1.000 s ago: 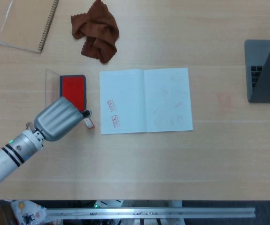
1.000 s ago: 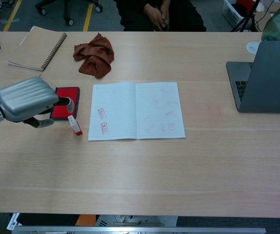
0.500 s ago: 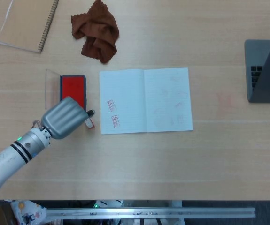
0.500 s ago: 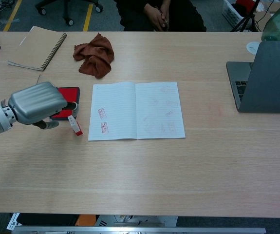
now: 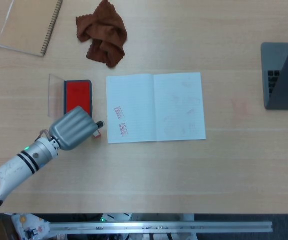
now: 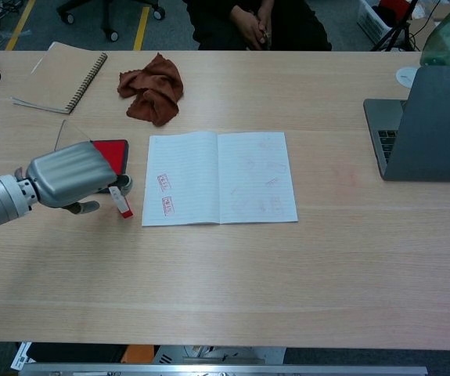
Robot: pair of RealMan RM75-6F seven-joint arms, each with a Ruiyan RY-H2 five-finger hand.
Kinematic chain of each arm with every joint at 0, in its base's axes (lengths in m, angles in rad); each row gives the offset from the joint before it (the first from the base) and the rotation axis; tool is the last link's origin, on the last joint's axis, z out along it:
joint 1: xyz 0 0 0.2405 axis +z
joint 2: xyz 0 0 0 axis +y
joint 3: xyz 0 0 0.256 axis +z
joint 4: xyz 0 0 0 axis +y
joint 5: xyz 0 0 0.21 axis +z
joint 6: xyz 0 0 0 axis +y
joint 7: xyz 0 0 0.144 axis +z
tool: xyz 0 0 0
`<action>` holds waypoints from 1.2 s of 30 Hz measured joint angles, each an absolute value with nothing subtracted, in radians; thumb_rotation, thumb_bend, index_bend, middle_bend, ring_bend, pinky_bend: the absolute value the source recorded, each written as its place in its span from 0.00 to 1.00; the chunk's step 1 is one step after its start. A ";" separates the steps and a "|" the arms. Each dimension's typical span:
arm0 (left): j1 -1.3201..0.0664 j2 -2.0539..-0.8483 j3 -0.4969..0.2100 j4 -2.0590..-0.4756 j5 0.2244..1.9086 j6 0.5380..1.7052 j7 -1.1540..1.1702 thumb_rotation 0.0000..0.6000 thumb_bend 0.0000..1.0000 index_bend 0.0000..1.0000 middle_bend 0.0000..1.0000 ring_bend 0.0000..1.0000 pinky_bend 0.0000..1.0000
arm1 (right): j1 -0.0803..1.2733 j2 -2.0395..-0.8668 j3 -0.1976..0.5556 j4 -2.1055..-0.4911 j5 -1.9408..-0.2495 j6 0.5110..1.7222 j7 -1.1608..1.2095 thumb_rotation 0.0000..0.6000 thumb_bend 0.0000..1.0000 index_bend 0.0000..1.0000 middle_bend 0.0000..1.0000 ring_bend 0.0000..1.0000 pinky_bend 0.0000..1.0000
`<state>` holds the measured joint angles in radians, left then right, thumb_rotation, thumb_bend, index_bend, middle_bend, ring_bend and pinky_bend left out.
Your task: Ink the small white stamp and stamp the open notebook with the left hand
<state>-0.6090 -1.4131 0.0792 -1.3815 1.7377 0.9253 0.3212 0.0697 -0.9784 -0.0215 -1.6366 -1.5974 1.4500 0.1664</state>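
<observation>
The left hand (image 5: 73,128) sits low over the tabletop (image 5: 149,175) near its left edge, back upward, its fingertips (image 6: 123,182) touching or just beside the small white stamp (image 6: 120,201). Whether the fingers actually grip the stamp cannot be told, since the hand's shell hides most of them. The stamp lies on its side on the tabletop, red end toward the near right, between the red ink pad (image 5: 77,94) and the open notebook (image 5: 155,107), just beside the notebook's left edge. Two red stamp marks (image 5: 121,121) show on the notebook's left page. A brown cloth (image 5: 102,32) lies toward the far edge, a spiral notebook (image 5: 28,25) at the far left corner, and a laptop (image 6: 424,129) at the right edge.
</observation>
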 measured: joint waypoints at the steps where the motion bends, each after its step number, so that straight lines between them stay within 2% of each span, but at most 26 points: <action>1: -0.611 -1.415 0.081 -1.379 1.737 0.925 0.320 1.00 0.25 0.40 1.00 1.00 1.00 | 0.070 -0.979 -0.022 -1.636 -1.597 1.449 0.166 1.00 0.35 0.32 0.37 0.19 0.26; 36: -0.668 -1.431 0.107 -1.368 1.704 0.892 0.362 1.00 0.25 0.44 1.00 1.00 1.00 | 0.064 -0.980 -0.023 -1.630 -1.582 1.436 0.169 1.00 0.35 0.32 0.37 0.19 0.26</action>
<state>-0.6680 -1.4309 0.1066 -1.3682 1.7042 0.8921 0.3620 0.0642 -0.9800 -0.0232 -1.6297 -1.5819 1.4361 0.1688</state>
